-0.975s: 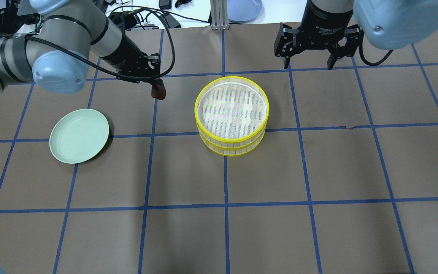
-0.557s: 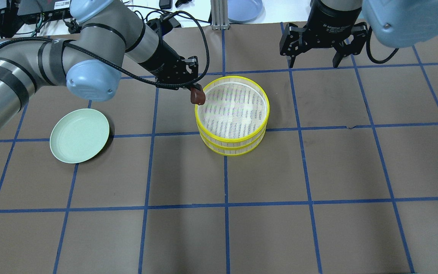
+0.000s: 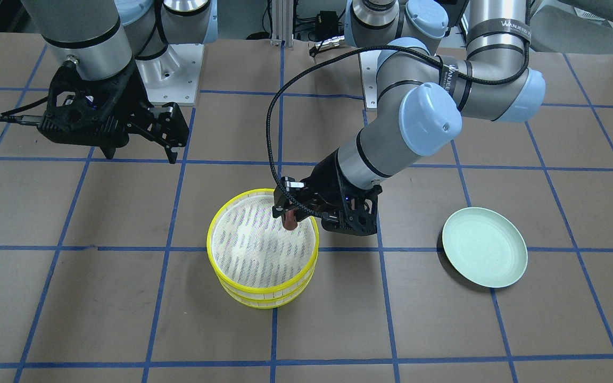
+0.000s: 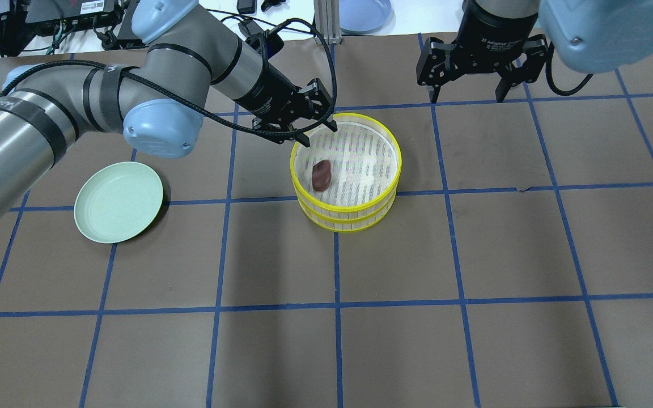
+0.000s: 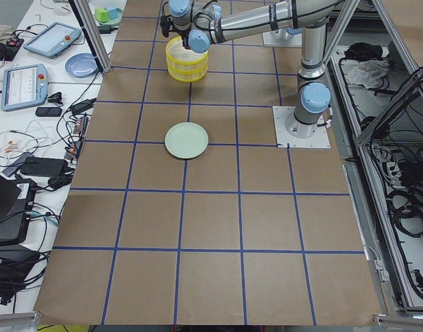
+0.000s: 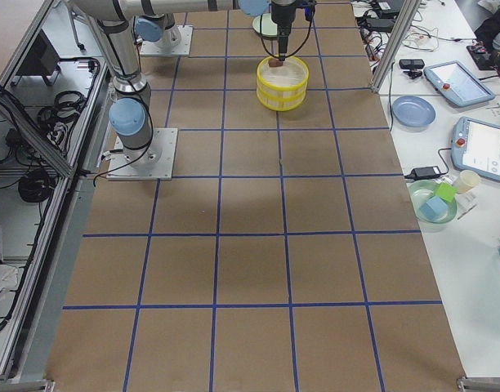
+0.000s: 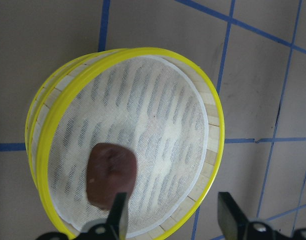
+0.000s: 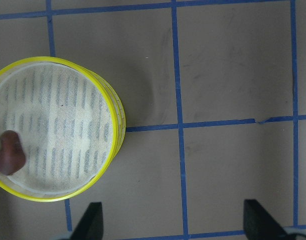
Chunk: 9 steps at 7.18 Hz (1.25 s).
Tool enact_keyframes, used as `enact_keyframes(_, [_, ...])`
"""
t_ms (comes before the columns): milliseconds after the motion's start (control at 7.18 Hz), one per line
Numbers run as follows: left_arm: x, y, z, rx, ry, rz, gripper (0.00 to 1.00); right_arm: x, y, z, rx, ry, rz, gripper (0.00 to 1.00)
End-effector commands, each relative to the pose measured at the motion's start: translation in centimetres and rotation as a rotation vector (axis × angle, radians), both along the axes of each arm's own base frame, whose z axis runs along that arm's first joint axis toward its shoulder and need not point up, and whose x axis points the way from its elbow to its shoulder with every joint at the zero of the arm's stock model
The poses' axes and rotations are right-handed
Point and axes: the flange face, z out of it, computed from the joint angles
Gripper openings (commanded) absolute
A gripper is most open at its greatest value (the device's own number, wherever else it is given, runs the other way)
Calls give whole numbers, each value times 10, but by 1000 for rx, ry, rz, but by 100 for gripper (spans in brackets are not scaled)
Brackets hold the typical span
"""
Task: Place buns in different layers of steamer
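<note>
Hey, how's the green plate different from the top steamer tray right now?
The plate is plain pale green; the top tray has a yellow rim and a white cloth bottom. The plate is empty; the brown bun is just falling from the left gripper toward the top tray. The plate lies straight on the table; the top tray sits stacked on a second tray. Both are round and shallow.

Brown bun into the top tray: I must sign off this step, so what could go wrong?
The brown bun is still in the air above the top tray, under the left gripper with open jaws; a low retreat might clip it and shift the stack. The top tray hides the lower tray, so what that layer holds is unconfirmed.
</note>
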Motion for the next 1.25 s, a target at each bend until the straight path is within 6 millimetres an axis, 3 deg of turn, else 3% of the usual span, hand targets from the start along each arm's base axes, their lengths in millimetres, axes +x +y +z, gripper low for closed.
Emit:
enact_keyframes(0, [-1,-1,4,19,-6,39,100,1,0,-1,1,2,2,100])
enact_keyframes(139, [8,-2,9,-5,-68,42,100,1,0,-1,1,2,2,100])
enact_keyframes(279, [27,-4,13,-56,-242,12,100,1,1,-1,3,0,2,100])
enact_keyframes(557, [76,-22,63,-70,-350,-67,100,1,1,-2,4,2,3,100])
enact_keyframes(697, [115,-17,68,-64,-482,-159,100,1,1,-2,4,2,3,100])
enact_keyframes(975, [143,7,116,-92,-541,-128,100,1,1,-2,4,2,3,100])
enact_keyframes(1115, [157,14,129,-91,-555,-106,100,1,1,-2,4,4,3,100])
